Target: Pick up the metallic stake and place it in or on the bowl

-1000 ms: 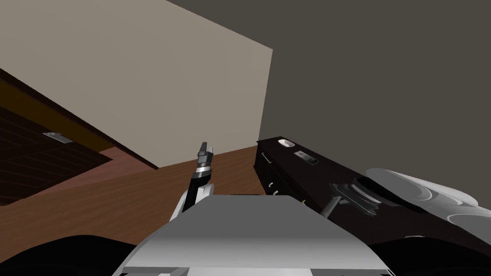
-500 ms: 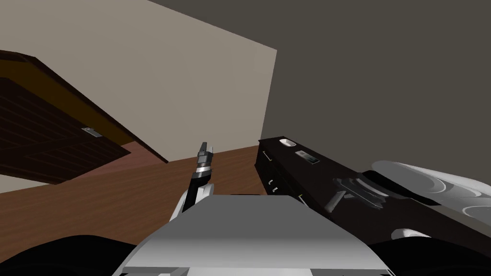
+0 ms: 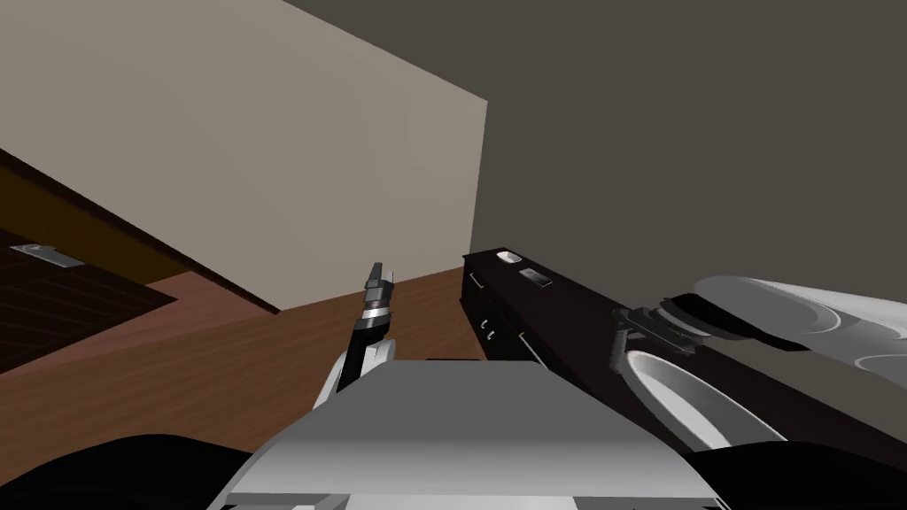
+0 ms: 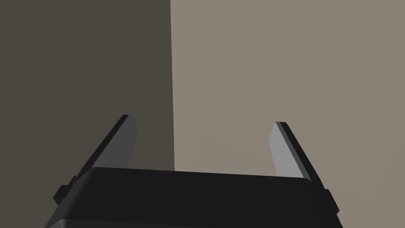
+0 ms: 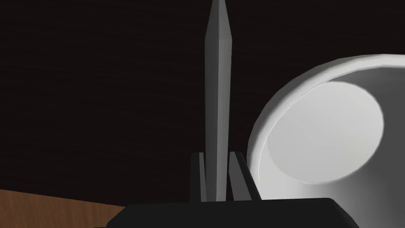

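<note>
At the far left a dark brown door (image 3: 53, 301) is seen beside the wooden floor (image 3: 221, 354). The left gripper (image 4: 201, 144) is raised ahead of the chest, its fingers spread wide with nothing between them. Further right, a long dark cabinet (image 3: 567, 305) is set against the wall. Over its top the right gripper (image 5: 216, 158) is clamped on the grey stake (image 5: 217, 79) (pointed tip away from the hand), which is held just beside the rim of the white bowl (image 5: 324, 126) on the cabinet.
</note>
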You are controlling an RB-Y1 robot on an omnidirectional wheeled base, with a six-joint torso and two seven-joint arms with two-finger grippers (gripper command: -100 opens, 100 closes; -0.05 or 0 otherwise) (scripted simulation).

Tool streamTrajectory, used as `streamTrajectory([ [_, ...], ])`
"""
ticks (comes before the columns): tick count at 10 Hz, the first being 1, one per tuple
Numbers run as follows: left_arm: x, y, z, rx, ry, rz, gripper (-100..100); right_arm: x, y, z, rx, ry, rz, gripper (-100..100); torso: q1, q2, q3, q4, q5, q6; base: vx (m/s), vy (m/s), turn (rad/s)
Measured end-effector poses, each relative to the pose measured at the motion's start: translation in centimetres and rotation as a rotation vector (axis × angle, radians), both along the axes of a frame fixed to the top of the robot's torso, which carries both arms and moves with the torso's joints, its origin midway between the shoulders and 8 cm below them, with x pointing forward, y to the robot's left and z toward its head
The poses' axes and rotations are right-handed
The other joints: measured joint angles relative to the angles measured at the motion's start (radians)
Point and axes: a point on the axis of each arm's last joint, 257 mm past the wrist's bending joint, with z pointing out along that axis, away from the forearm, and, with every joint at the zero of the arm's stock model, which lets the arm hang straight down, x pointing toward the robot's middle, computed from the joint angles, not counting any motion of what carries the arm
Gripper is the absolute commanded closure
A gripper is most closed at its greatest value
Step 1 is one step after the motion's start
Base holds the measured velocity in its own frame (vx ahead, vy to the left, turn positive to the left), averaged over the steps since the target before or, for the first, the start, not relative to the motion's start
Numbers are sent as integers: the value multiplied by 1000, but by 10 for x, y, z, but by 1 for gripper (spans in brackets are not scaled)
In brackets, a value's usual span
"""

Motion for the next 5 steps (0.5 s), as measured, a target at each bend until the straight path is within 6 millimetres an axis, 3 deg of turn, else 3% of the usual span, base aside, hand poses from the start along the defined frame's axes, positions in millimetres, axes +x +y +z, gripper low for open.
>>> streamTrajectory([
  [2, 0, 0, 0, 0, 0, 0, 0, 2, -2, 12, -5, -6, -4, 100, 1, 1, 1, 0, 0, 1, -70, -94, -159],
  [5, 0, 0, 0, 0, 0, 0, 0, -9, 2, 18, 11, 31, -9, 100, 7, -3, -2, -1, 1, 0, -30, -41, -90],
])
